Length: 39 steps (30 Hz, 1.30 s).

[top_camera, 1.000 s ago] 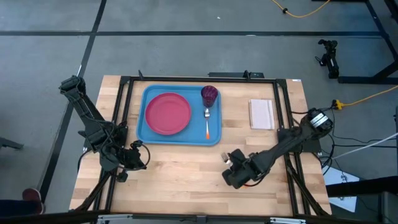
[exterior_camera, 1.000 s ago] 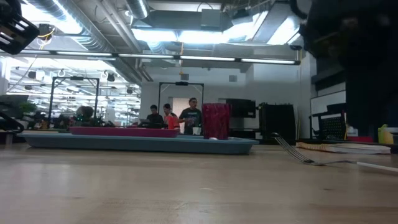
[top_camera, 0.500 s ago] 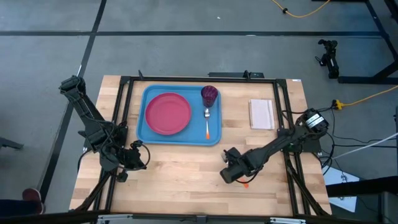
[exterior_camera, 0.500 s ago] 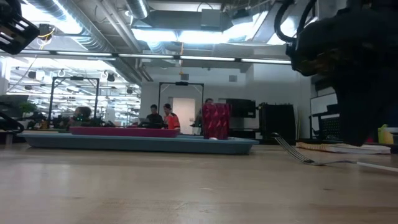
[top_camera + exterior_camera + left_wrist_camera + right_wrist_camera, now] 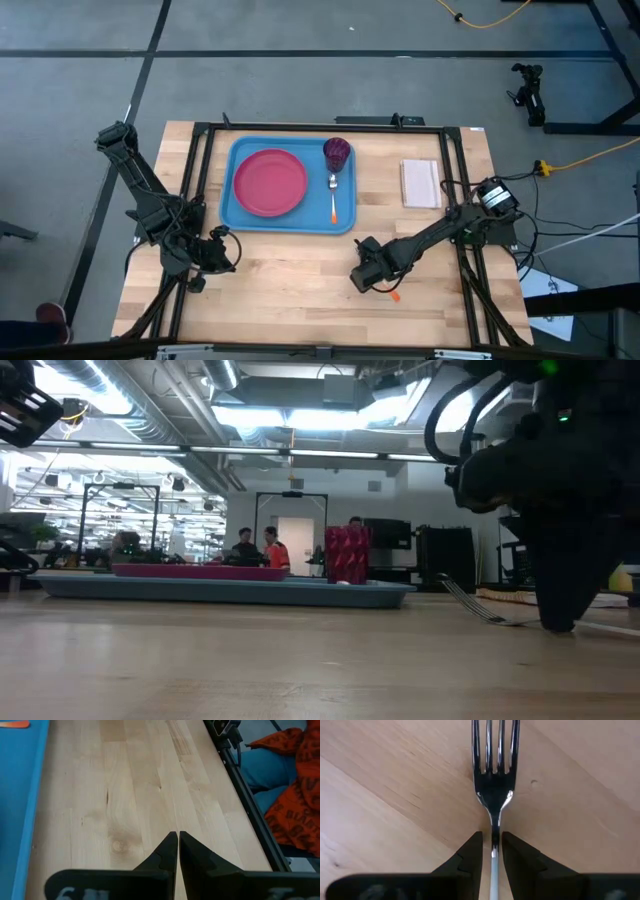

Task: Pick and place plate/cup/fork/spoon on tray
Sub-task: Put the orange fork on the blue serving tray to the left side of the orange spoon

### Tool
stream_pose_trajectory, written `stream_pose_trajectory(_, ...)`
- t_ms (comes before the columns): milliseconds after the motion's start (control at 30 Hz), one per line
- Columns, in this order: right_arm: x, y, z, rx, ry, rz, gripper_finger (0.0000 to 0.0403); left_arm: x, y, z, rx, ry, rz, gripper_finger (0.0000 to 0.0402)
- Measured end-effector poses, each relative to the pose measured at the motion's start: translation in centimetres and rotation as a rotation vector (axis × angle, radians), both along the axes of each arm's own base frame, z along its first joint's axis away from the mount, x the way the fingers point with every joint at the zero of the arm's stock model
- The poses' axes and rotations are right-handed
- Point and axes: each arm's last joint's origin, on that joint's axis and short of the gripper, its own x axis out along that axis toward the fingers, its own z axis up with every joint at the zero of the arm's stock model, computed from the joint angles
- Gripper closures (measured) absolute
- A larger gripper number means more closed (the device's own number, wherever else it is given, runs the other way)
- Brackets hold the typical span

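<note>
— What is the right gripper (image 5: 492, 845) doing?
— It is straddling the fork's neck with parted fingers, low over the near-right table (image 5: 300, 290), tines resting on the wood and pointing away from the wrist.

— And the left gripper (image 5: 177, 845)?
— It is sitting clenched on nothing, waiting at the near-left, just beside the tray (image 5: 345, 222).

— Where is everything else lying?
— The plate (image 5: 269, 182) is sitting on the tray's left half, the cup (image 5: 337, 153) is standing at its far-right corner, and the spoon (image 5: 333, 199) is lying just nearer than the cup. A white pad (image 5: 420, 183) is lying to the right of the tray.
</note>
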Motion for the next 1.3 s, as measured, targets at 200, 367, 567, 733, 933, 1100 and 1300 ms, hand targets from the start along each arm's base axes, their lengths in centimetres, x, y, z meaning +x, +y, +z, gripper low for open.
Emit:
stream_pose_trajectory(200, 0.6, -0.6, 0.0, -0.030, -0.041, -0.026, 0.0325, 0.0, 0.0, 0.0, 0.000, 0.000, 0.000, 0.0390)
stream_pose_trajectory(367, 0.4, -0.5, 0.0, -0.010, -0.016, -0.018, 0.0325, 0.0, 0.0, 0.0, 0.000, 0.000, 0.000, 0.0390)
stream_pose_trajectory(567, 0.3, -0.5, -0.1, 0.009, 0.007, -0.015, 0.0328, 0.0, 0.0, 0.0, 0.000, 0.000, 0.000, 0.0390)
stream_pose_trajectory(733, 0.1, -0.6, -0.1, -0.007, 0.018, -0.015, 0.0372, 0.0, 0.0, 0.0, 0.000, 0.000, 0.000, 0.0390)
stream_pose_trajectory(933, 0.1, -0.7, 0.0, -0.026, 0.014, -0.017, 0.0391, 0.0, 0.0, 0.0, 0.000, 0.000, 0.000, 0.0390)
stream_pose_trajectory(1100, 0.4, -0.7, 0.3, -0.048, -0.016, -0.023, 0.0397, 0.0, 0.0, 0.0, 0.000, 0.000, 0.000, 0.0390)
stream_pose_trajectory(1300, 2.8, -0.1, 3.9, -0.122, -0.159, -0.052, 0.0397, 0.0, 0.0, 0.0, 0.000, 0.000, 0.000, 0.0390)
